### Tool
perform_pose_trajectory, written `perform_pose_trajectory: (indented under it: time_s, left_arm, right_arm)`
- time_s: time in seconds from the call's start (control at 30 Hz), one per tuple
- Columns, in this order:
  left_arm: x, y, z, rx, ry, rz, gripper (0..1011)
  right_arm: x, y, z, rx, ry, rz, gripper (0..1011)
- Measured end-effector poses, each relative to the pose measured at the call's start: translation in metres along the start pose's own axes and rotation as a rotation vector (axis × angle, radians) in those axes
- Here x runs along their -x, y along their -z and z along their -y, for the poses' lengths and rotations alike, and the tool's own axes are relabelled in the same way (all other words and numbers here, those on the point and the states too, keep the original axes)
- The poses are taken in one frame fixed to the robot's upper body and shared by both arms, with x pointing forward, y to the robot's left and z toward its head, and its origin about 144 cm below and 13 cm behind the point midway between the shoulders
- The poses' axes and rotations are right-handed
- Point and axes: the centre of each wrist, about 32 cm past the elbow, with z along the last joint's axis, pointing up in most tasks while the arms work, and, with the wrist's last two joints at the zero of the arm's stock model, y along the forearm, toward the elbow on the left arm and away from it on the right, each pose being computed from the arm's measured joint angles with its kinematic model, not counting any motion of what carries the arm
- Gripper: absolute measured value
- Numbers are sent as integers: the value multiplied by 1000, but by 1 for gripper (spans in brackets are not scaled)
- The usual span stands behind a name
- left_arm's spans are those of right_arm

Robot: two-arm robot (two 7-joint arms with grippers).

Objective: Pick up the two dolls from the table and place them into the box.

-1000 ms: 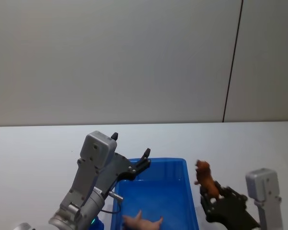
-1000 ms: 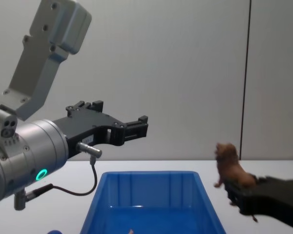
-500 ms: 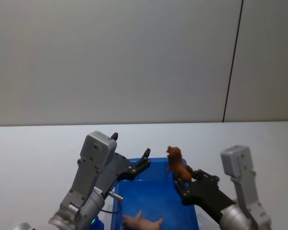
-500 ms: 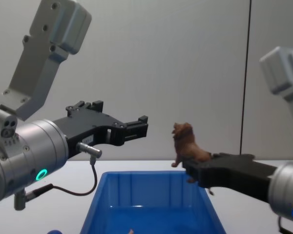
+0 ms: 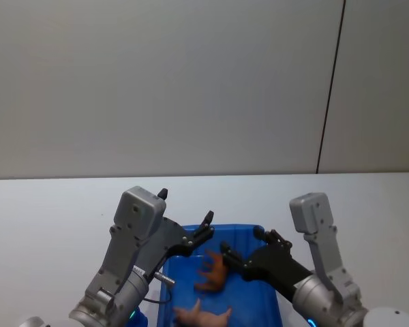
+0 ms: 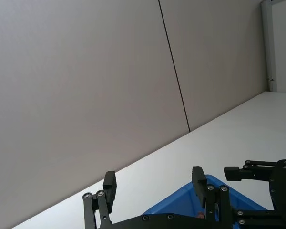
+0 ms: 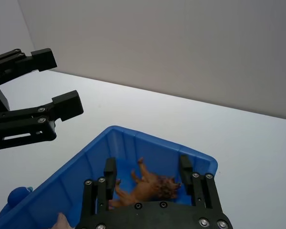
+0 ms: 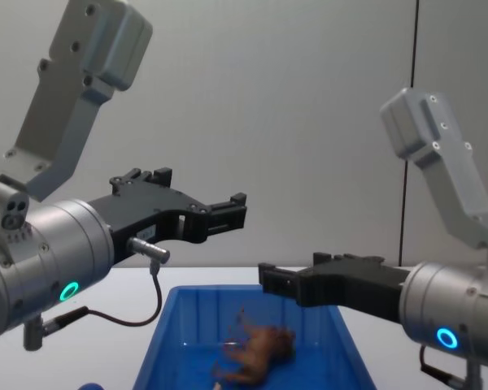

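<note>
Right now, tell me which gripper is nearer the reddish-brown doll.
Right. The right gripper, open, hangs just above the reddish-brown doll, which is tipped over inside the box. The left gripper, also open, is off to the doll's left, higher, by the box's far left corner.

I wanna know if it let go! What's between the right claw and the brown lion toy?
Nothing. In the chest view, a bare gap separates the open right claw from the brown lion toy, which is down inside the blue box.
</note>
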Motion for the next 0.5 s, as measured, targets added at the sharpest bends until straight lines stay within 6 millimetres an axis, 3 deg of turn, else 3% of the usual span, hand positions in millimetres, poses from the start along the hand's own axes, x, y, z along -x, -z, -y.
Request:
perform_pose_trajectory:
  time_s: [0.3,0.5]
  left_arm:
    - [0,0,0,0,0,0,1001]
    - [0,0,0,0,0,0,1001]
  right_arm:
    - [3,-2,3,-37,47,14,1001]
    - [4,-1,14,-58,95,13,1001]
